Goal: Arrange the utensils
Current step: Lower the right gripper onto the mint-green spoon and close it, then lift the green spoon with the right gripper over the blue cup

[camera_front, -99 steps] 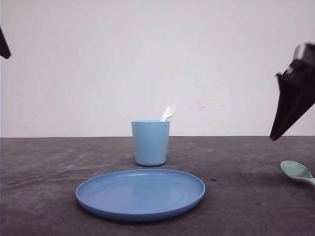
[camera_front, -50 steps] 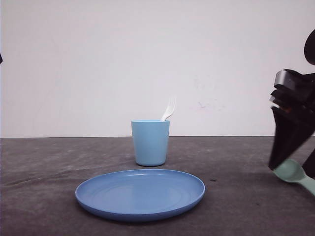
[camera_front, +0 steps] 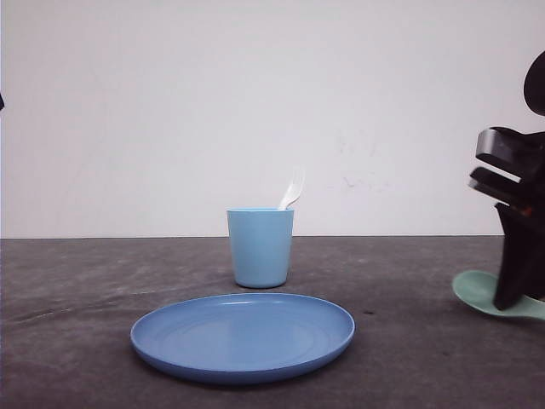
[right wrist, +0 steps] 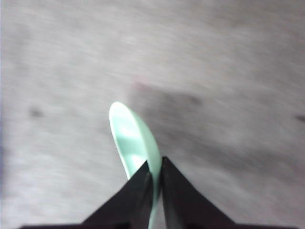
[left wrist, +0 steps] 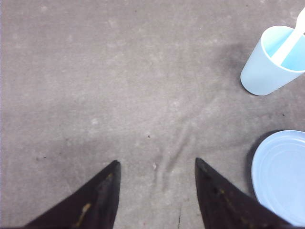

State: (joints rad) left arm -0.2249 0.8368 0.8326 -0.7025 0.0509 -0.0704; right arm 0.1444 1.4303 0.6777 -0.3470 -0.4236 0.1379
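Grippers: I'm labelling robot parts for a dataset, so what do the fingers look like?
Both are black. The left gripper has two broad, pointed wedge fingers with faint yellowish scuffs. The right gripper shows the same tapered black fingers; the front view shows blocky black housing above them.

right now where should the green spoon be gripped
By the handle just behind the bowl, from above. The spoon is tipped on edge, so its thin handle fits between the fingers, and the right gripper is already closed on it there.
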